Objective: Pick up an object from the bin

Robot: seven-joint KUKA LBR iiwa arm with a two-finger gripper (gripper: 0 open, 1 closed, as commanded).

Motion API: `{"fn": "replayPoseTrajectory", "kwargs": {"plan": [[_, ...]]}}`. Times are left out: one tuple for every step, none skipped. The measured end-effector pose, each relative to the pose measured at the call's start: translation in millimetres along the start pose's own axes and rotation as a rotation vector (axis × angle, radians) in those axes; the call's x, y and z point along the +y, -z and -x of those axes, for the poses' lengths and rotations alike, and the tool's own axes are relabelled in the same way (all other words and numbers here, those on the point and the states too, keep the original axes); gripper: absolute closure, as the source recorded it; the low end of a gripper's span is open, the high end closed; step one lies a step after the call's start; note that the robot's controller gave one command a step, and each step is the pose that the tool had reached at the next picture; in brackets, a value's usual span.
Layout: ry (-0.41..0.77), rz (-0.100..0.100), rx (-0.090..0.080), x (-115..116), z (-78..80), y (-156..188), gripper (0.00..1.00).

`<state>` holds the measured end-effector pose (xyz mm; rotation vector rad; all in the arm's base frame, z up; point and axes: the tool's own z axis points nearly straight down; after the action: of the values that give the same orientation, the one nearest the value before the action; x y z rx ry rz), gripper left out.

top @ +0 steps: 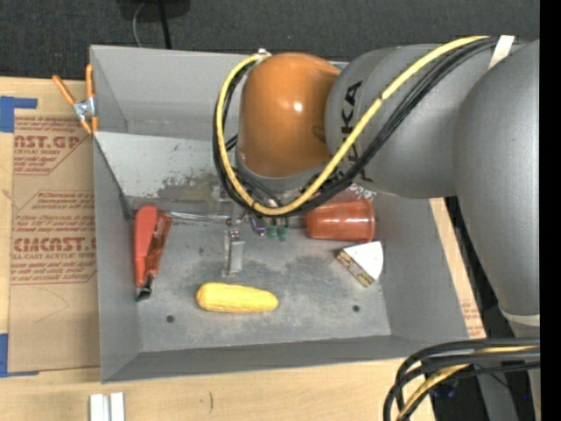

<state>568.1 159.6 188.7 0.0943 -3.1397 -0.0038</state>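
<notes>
Against the left wall of the grey metal bin [175, 86] a tool [145, 248] with a red handle is laid lengthwise, its dark tip pointing toward the near wall; its exact kind is hard to make out. Further right, a yellow cob [237, 299], long, rounded and bumpy, is seen lying flat on the scuffed floor near the front. The pincer [235, 261] is placed just behind the cob, over bare floor, apart from it. Most of the pincer is hidden under the glossy orange domed cover [285, 117], round which black and yellow cables [230, 160] are looped. Whether it is open or closed, and whether anything is gripped, cannot be told. To the right, a reddish-brown cup [342, 220] is laid on its side, its upper part covered by the arm [438, 121]. A white wedge [366, 260] with a small brownish piece at its edge is set just in front of the cup. The smooth grey arm is cut off at the right.
</notes>
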Motion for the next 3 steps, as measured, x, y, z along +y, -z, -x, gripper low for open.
{"fn": "replayPoseTrajectory", "kwargs": {"plan": [[0.076, -0.001, -0.011, -21.2, -27.7, -28.3, 0.0], [0.146, 0.0, -0.004, -68.0, -44.0, -98.0, 0.0], [0.101, -0.001, 0.0, -87.2, -50.8, -119.8, 0.0]]}}
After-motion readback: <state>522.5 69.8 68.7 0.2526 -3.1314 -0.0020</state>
